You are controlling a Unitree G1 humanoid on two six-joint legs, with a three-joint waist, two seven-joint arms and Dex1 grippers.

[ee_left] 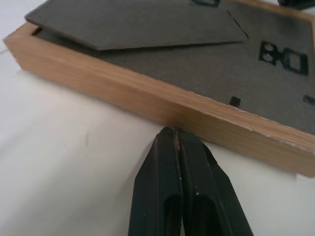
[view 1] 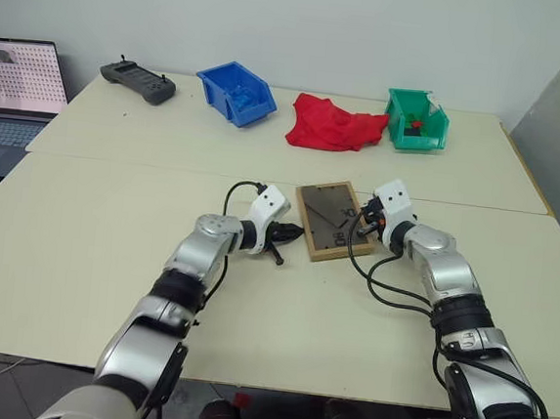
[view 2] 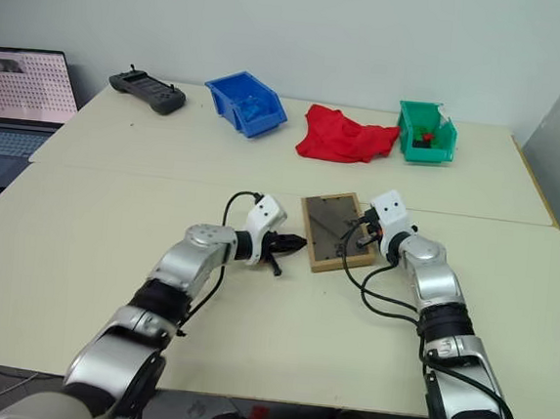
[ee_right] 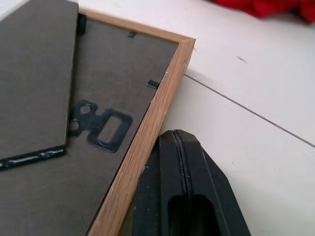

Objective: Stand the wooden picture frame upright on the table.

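Left eye view: wooden picture frame (view 1: 334, 221) lies back-up on table (view 1: 100, 243). I've both claws shut, empty: left gripper (ee_left: 175, 140) and right gripper (ee_right: 178, 140) at opposite edges, likely for squeeze-lift.

Wooden picture frame (view 1: 329, 220) face-down on counter (view 1: 81, 241), left claw (view 1: 291, 234) closed at its left edge, right claw (view 1: 364, 227) closed at its right edge

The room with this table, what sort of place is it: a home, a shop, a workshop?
Probably a robot test lab or workshop. A laptop and a handheld controller sit by the plain table, with blue and green parts bins near a bare wall.
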